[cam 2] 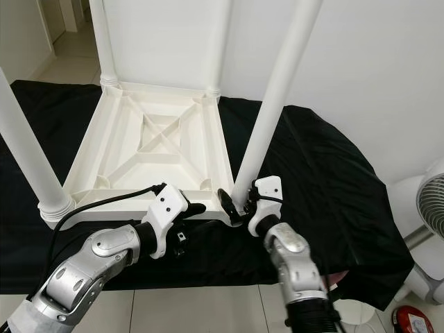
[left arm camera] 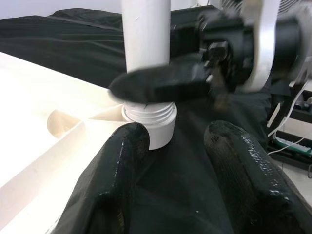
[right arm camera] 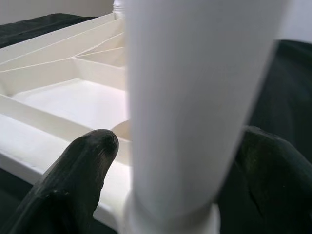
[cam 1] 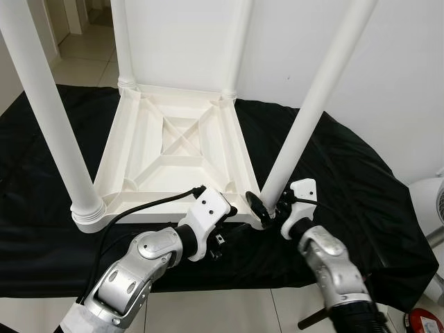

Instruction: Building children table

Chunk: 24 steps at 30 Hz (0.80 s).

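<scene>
Left eye view: a white table top (cam 1: 173, 156) lies upside down on a black cloth (cam 1: 347, 180), four legs pointing up. The right gripper (cam 1: 267, 208) is open around the near right leg (cam 1: 305, 125) just above its threaded base, fingers on either side. The left gripper (cam 1: 225, 229) hovers beside it, fingers spread and holding nothing.

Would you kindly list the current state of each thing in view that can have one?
Table top: upside down on the black cloth.
Near-right leg: standing in its corner socket, thread exposed at the base, not fully seated.
Other three legs: upright in their sockets.
Right gripper: fingers either side of the near-right leg's base.
Left gripper: open, at the table's near edge.
</scene>
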{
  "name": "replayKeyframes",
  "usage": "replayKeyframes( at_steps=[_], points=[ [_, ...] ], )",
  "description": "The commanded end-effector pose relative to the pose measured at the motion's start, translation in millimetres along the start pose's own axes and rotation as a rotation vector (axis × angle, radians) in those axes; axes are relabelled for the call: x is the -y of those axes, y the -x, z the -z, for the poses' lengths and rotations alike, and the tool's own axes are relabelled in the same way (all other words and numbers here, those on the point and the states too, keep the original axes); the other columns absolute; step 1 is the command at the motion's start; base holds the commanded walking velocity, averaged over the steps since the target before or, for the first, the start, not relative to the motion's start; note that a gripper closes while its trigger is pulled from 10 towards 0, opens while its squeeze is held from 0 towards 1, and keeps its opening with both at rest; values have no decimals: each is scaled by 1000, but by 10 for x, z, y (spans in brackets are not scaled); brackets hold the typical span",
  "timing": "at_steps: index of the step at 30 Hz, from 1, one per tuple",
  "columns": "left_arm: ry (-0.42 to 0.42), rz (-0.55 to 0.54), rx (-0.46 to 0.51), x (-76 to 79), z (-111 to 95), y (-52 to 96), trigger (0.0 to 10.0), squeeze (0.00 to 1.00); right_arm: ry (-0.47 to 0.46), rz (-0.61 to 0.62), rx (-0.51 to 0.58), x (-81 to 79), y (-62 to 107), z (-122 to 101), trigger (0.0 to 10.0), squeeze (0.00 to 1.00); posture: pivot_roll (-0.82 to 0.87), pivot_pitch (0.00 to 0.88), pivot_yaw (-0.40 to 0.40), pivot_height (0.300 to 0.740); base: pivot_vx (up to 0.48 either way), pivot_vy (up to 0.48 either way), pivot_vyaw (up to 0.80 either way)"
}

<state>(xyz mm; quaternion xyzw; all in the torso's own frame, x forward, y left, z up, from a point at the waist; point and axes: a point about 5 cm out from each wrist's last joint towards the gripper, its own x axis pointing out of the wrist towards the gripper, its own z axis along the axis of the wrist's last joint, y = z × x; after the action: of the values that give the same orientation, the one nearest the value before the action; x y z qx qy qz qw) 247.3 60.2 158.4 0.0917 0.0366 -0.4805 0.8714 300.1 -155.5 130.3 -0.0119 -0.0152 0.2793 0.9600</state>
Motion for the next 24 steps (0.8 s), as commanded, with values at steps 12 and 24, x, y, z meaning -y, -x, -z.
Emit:
replayKeyframes(
  at_steps=[12,24],
  points=[
    [-17,35,2,-17,-38,-26,10000,0,135,-226,-108,151,-237,60,10000,0,25,0,-98,740,0,0,0],
    [-26,35,6,-43,-59,-30,10000,0,128,-313,-149,65,-405,138,392,0,39,0,-100,740,0,0,0]
  ],
)
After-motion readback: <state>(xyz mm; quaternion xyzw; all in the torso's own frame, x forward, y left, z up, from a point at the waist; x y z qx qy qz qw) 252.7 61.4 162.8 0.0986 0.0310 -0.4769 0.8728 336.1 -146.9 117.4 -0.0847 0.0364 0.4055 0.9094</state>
